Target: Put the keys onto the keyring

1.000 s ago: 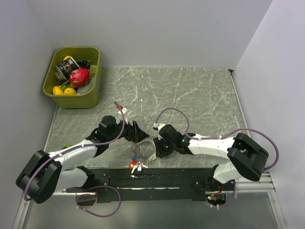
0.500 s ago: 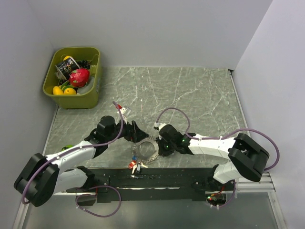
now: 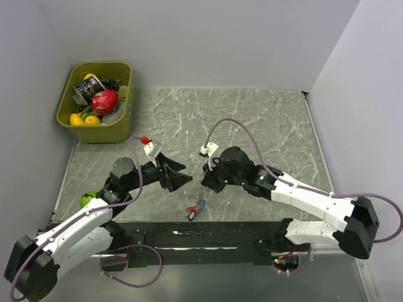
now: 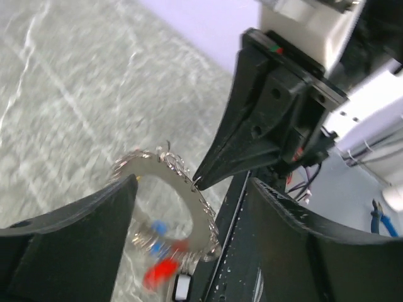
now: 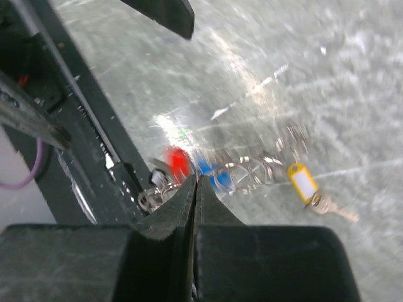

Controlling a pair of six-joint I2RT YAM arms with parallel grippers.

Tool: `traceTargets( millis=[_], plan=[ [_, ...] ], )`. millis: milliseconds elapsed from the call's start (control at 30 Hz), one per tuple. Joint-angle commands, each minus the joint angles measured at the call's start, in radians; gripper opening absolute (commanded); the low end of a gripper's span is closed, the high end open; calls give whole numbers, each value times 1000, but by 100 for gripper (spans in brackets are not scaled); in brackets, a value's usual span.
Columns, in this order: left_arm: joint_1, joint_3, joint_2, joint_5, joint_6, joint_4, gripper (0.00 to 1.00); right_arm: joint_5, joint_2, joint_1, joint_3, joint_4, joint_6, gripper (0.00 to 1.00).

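Observation:
My right gripper [image 3: 204, 180] is shut on the rim of the keyring [image 4: 196, 228], a thin silvery ring edged with small metal bits, and holds it above the table. Its pinching tips [image 4: 198, 181] show in the left wrist view. Red-tagged [image 4: 160, 274], blue-tagged [image 4: 157, 228] and whitish [image 4: 181, 286] keys dangle from the ring's lower side. From above, that bunch [image 3: 196, 209] shows near the table's front edge. The right wrist view shows my shut right gripper [image 5: 195, 178] over the red [image 5: 178, 162] and blue [image 5: 204, 167] tags. My left gripper [image 4: 192, 189] stands open, its fingers either side of the ring without touching it.
A yellow-tagged key [image 5: 303, 182] hangs from the lifted keyring. A green bin [image 3: 119, 126] of toy fruit stands at the back left. A green ball [image 3: 88, 199] sits by the left arm. The black base rail [image 3: 201, 231] runs along the front edge.
My right gripper shut on the keyring and lifted it off the table, keys dangling. Both arms rose. The left gripper narrowed a little.

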Motion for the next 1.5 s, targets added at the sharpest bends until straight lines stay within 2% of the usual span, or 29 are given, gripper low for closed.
traceTargets(
  millis=[0,200,400,533,1467],
  plan=[
    [-3,-16,-53,116,40,83,73,-115,-66,2,56,-26,-176,0],
    [-3,-39,-53,245,0,235,61,-254,-169,-19,71,-12,-262,0],
    [-5,-1,1,291,-6,222,55,-410,-223,-59,97,14,-259,0],
    [-11,28,36,323,-58,273,53,-437,-230,-64,102,38,-235,0],
    [-131,117,73,302,0,199,43,-471,-226,-67,81,134,-161,0]
  ],
)
